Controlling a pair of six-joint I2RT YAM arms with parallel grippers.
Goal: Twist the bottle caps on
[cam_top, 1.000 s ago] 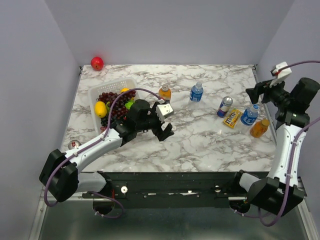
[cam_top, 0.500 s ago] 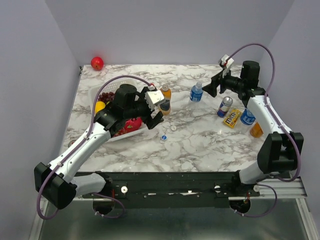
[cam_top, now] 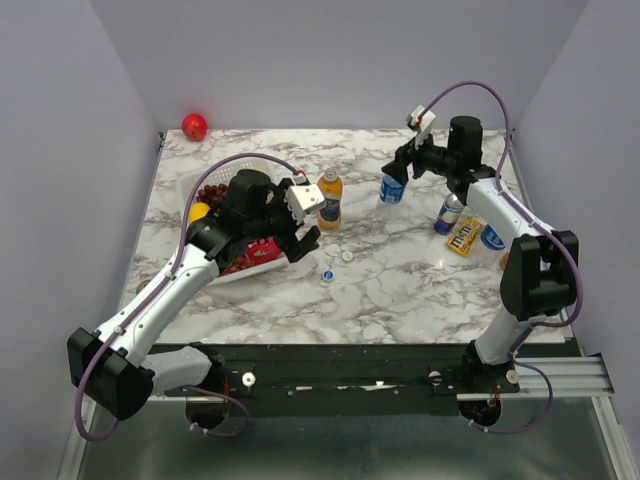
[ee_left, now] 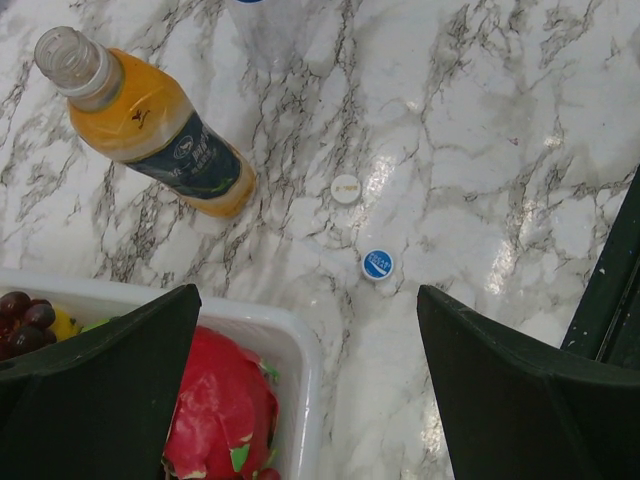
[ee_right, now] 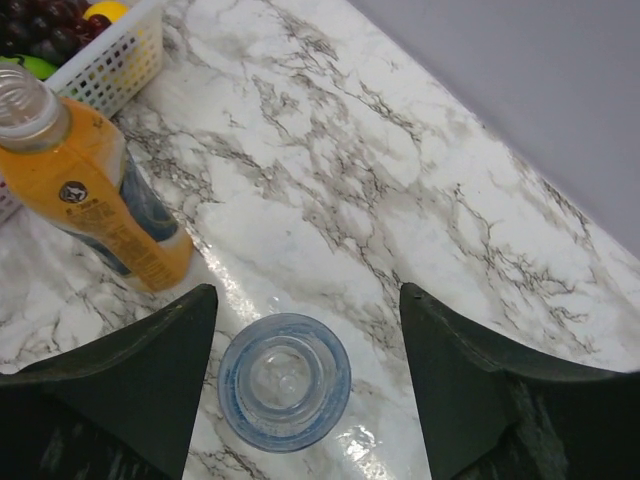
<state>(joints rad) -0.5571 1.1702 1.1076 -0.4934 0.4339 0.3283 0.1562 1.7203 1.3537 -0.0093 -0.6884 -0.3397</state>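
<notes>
Nearest us, a blue cap lies loose, a white cap at its 1 o'clock, under our released left gripper. The uncapped orange bottle stands at 12 o'clock. Farther, our right gripper hangs spread over an open clear bottle, seemingly untouching.

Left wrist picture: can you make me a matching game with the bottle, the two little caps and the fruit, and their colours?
Things:
1. bottle
2. cap nearer the bottle
3. cap farther from the bottle
4. fruit in the basket

Colours:
a. blue
b. red
c. orange drink inside
d. white

Pairs: 1-c, 2-d, 3-a, 4-b
</notes>
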